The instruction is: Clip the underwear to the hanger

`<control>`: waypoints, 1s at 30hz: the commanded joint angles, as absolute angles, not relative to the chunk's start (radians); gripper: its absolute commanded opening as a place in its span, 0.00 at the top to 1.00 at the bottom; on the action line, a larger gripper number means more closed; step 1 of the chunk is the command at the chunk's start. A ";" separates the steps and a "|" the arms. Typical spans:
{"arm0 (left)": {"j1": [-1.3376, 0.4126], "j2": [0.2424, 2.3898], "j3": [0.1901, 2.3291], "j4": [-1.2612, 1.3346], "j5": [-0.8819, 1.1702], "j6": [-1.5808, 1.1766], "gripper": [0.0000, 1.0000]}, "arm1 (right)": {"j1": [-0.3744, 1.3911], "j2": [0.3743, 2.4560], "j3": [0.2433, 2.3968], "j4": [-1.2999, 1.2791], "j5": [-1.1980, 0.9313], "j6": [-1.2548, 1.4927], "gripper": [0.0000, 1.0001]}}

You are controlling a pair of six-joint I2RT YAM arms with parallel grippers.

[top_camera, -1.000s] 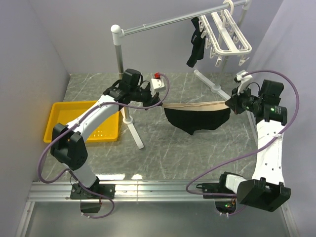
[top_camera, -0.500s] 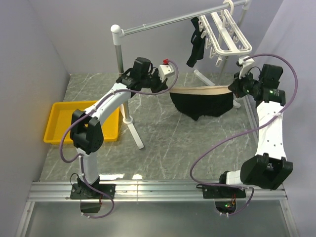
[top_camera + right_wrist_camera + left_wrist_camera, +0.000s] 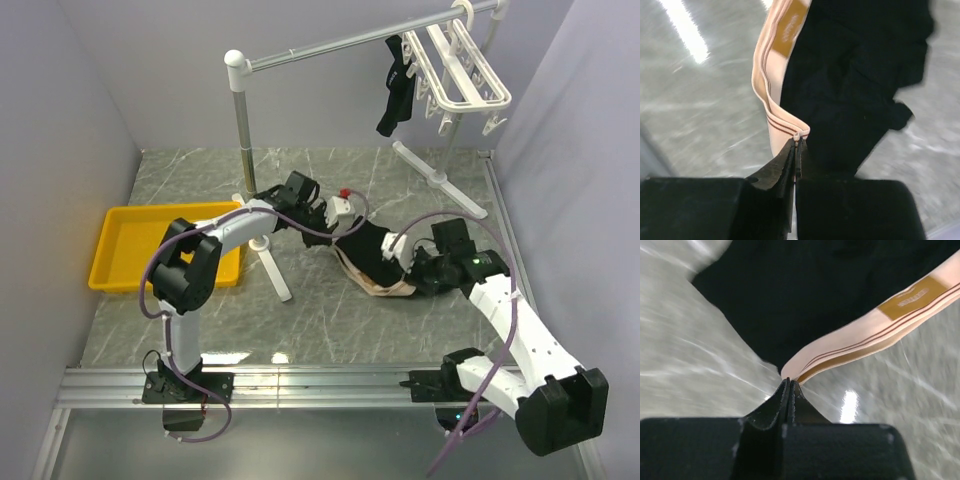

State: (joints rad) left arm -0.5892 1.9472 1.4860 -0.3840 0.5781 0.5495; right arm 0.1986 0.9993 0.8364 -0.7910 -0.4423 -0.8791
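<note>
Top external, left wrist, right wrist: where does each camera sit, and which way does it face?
Top external: above and behind the arm bases, looking down over the table toward the hanger; both arms show.
Left wrist: on the left arm, looking along the shut left gripper at the underwear waistband it pinches.
Right wrist: on the right arm, looking along the shut right gripper, also pinching the waistband.
Shared: all three show the underwear.

Bystander items, grey marble worktop [image 3: 330, 320].
Yellow tray [image 3: 112, 262] at left; grey rail stand [image 3: 240, 115] with white joints upright beside it; narrow black garment [image 3: 395, 95] hangs from its rail toward the right.
</note>
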 commanded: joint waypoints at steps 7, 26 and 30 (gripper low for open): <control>-0.584 1.907 1.417 -0.434 0.540 0.591 0.79 | 0.458 1.032 0.810 -0.864 -0.387 -0.884 0.82; -0.799 1.546 1.129 -0.357 0.588 0.466 0.36 | 0.287 1.537 1.233 -0.643 -0.400 -0.560 0.57; -0.911 1.598 1.120 -0.325 0.601 0.488 0.39 | 0.308 1.696 1.344 -0.624 -0.439 -0.525 0.59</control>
State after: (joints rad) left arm -0.8680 1.5696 1.1336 -0.3454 0.5781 0.4511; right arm 0.2863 1.6501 1.2533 -0.6922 -0.4053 -0.5850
